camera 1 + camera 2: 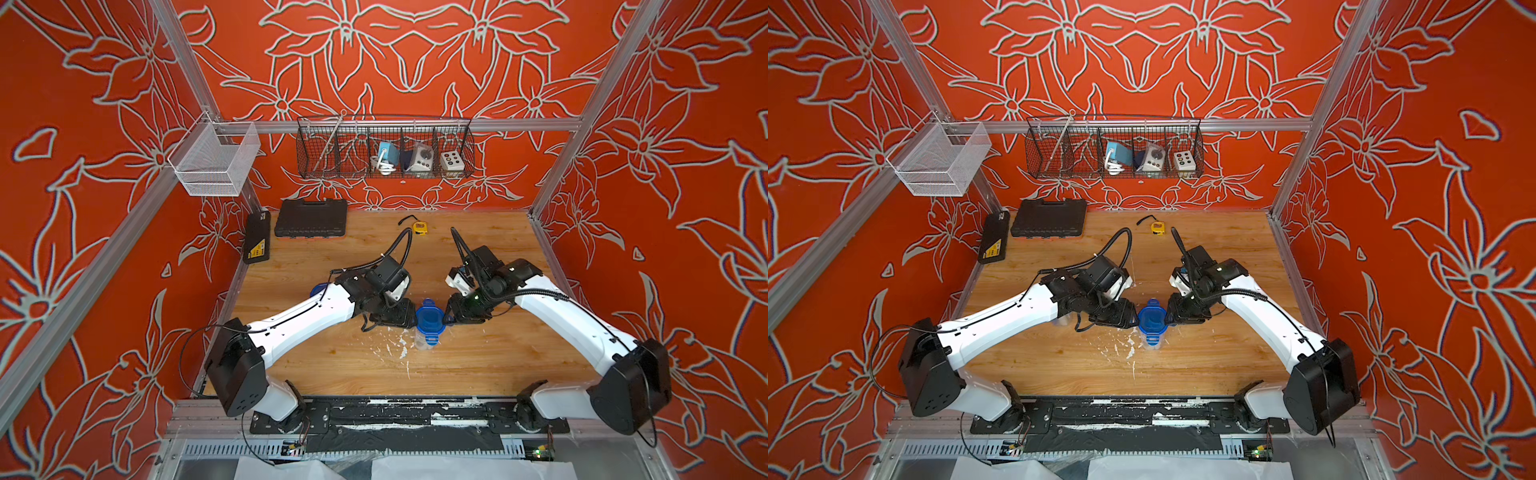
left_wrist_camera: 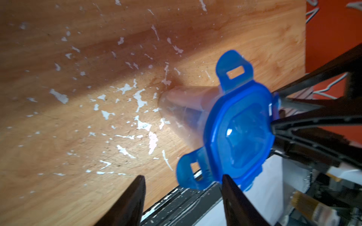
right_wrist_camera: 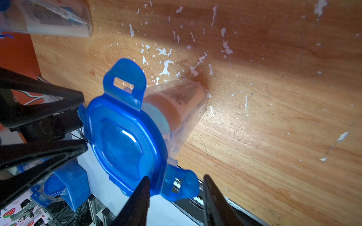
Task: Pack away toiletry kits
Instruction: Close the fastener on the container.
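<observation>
Now: clear plastic cup (image 1: 424,343), glossy blue four-tab lid (image 1: 430,319); left gripper (image 2: 182,177), right gripper (image 3: 176,177) parted, empty, flanking lid.

Red floral walls (image 1: 415,62), scuffed wooden tabletop (image 1: 498,365), black wire basket (image 1: 324,166)

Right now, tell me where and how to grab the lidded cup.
Probably the wall of the clear cup, just under the blue lid, coming level from left or right: it stands upright, and the lid's loose tabs stick out front and back.
</observation>
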### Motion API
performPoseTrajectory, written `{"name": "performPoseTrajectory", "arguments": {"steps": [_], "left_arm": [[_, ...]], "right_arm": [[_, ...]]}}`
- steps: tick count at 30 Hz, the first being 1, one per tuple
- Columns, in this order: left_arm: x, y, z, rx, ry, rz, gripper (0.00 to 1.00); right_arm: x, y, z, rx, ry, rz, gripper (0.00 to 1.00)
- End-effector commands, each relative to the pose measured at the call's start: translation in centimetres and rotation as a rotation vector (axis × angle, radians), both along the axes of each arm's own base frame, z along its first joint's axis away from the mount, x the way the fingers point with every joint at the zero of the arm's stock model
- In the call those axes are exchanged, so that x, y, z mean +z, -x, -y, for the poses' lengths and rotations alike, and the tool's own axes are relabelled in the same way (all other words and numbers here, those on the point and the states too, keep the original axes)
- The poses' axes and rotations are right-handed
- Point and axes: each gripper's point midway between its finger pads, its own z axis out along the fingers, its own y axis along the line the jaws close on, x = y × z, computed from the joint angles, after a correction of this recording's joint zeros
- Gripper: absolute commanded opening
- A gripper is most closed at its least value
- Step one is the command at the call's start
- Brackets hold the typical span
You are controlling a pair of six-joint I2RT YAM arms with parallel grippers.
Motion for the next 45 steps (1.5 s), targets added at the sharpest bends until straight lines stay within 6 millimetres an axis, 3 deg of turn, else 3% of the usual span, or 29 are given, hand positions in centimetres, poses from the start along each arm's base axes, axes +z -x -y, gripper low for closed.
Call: {"name": "performPoseTrajectory", "arguments": {"steps": [1,7,21,45], "left_arm": [[2.0,-0.3,-1.8,0.031,-0.065,0.061,0.64],[4.3,-0.3,0.0,0.009,0.009,0.065,0.58],[2.4,-0.2,1.8,-0.014,0.025,0.026,0.49],[-0.7,-0.1,2.5,-0.032,-0.010,-0.008,0.44]], "right_arm": [[1.3,0.0,1.0,0.012,0.054,0.043,0.52],[2.6,-0.8,0.8,0.008,0.051,0.078,0.55],[2.0,-0.7,-0.5,0.047,0.037,0.066,0.48],[-0.4,0.0,-1.1,0.077,0.051,0.010,0.43]]}}
